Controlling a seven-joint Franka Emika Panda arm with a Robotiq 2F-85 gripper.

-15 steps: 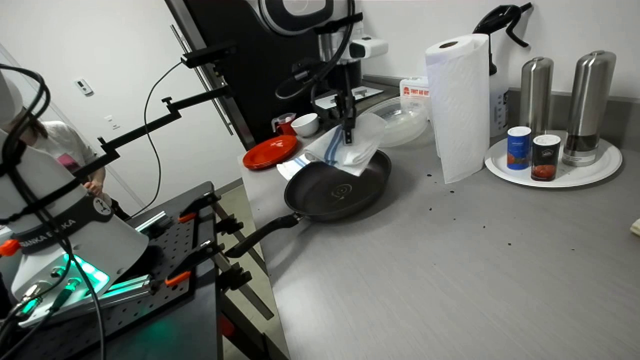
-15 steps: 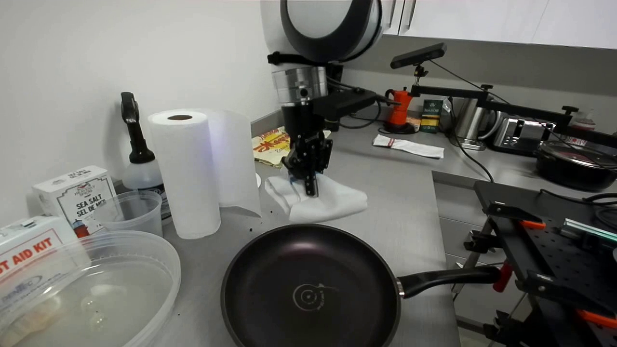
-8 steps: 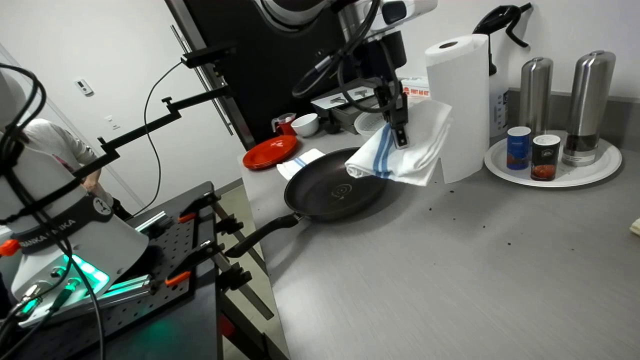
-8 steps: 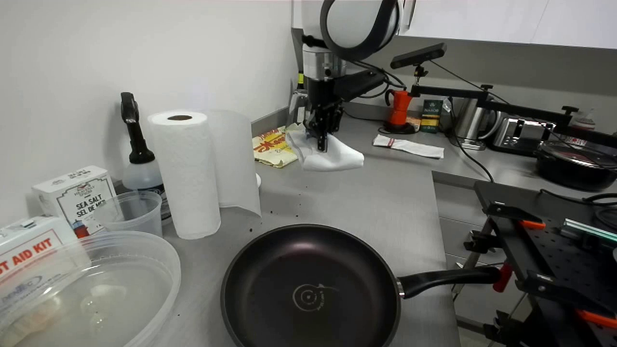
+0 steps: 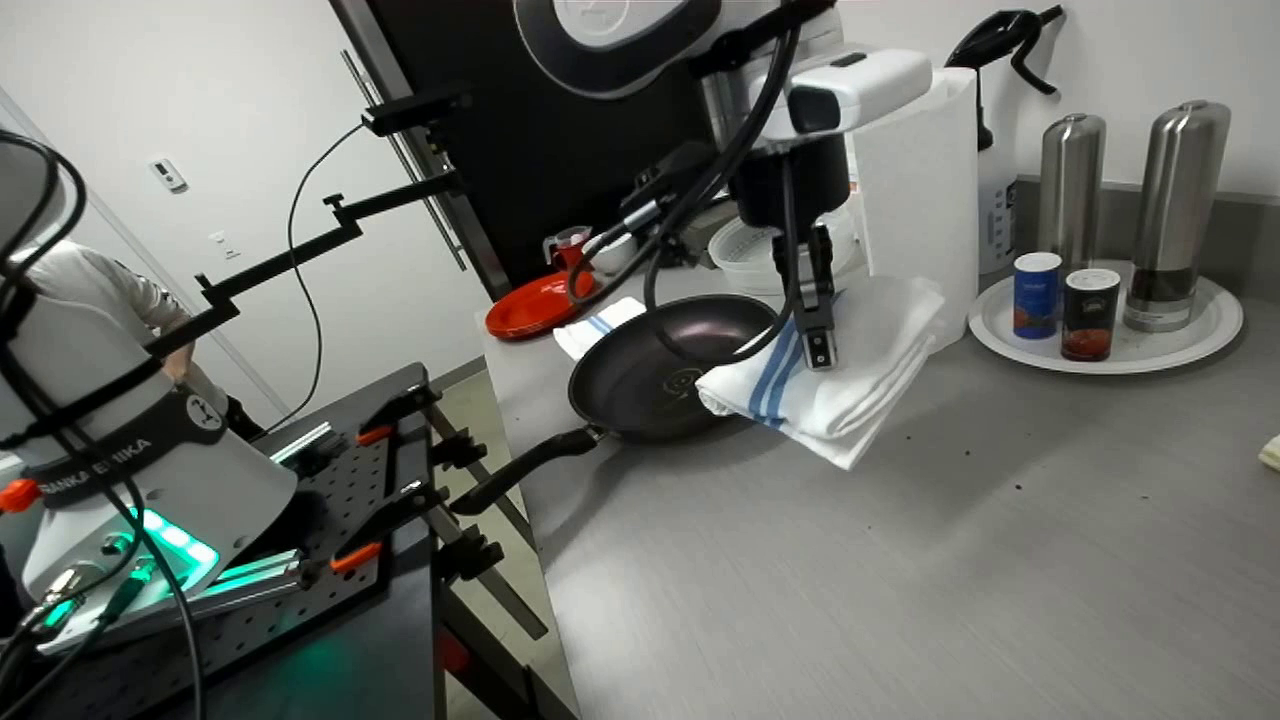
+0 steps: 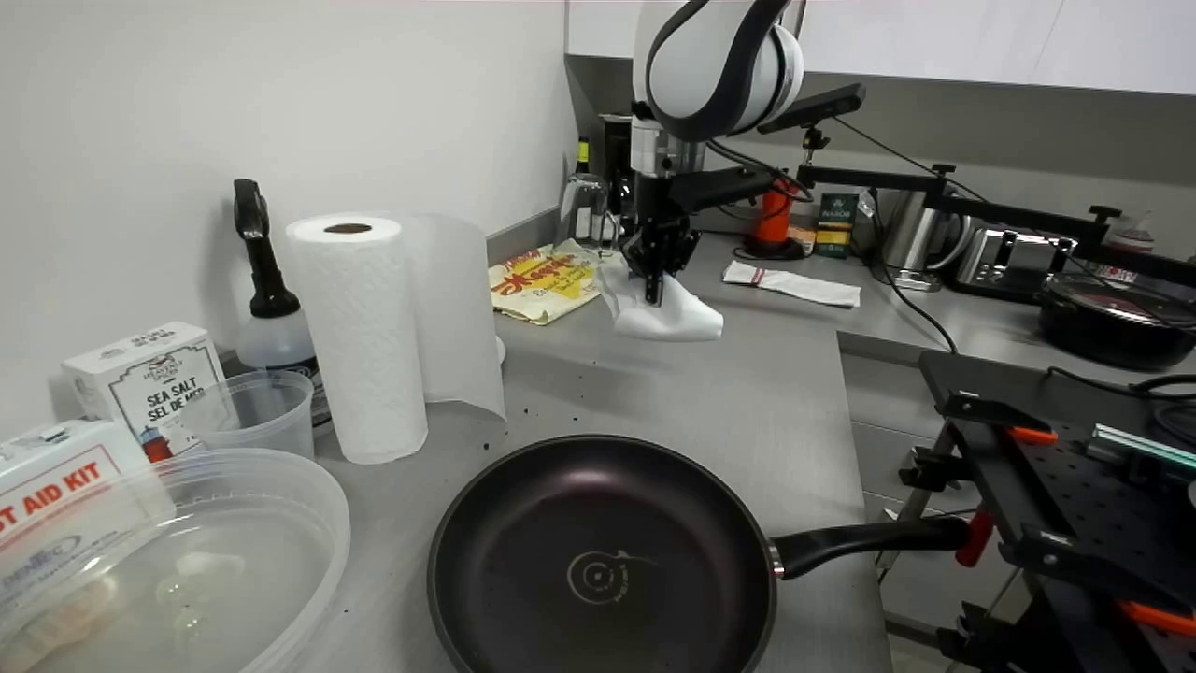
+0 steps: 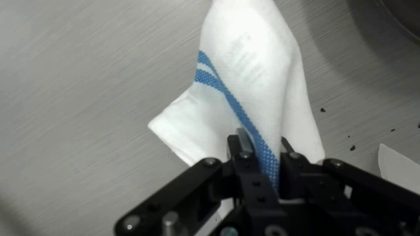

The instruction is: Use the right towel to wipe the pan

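The white towel with blue stripes (image 5: 865, 390) hangs folded from my gripper (image 5: 821, 350). The towel also shows in an exterior view (image 6: 687, 320) and in the wrist view (image 7: 249, 65), where grey smudges mark it. My gripper (image 7: 264, 144) is shut on the towel, cloth pinched between both fingers. The dark pan (image 5: 640, 400) rests on the counter, its black handle (image 5: 530, 468) past the edge. In an exterior view the pan (image 6: 598, 523) stands apart from the towel, with counter between them. In the wrist view only the pan's edge (image 7: 405, 14) shows. The towel hangs above the counter.
A paper-towel roll (image 6: 360, 346) stands by the wall. A plate with shakers and mills (image 5: 1190, 350) is near it. A clear tub (image 6: 308, 523) stands beside the pan. Another blue-striped cloth (image 5: 598, 325) and red plates (image 5: 535, 308) lie behind the pan. Dark crumbs (image 7: 352, 148) lie on the counter.
My gripper has carried the towel from over the pan's rim region away to the counter beside it. The towel stays gripped. The pan has not moved.
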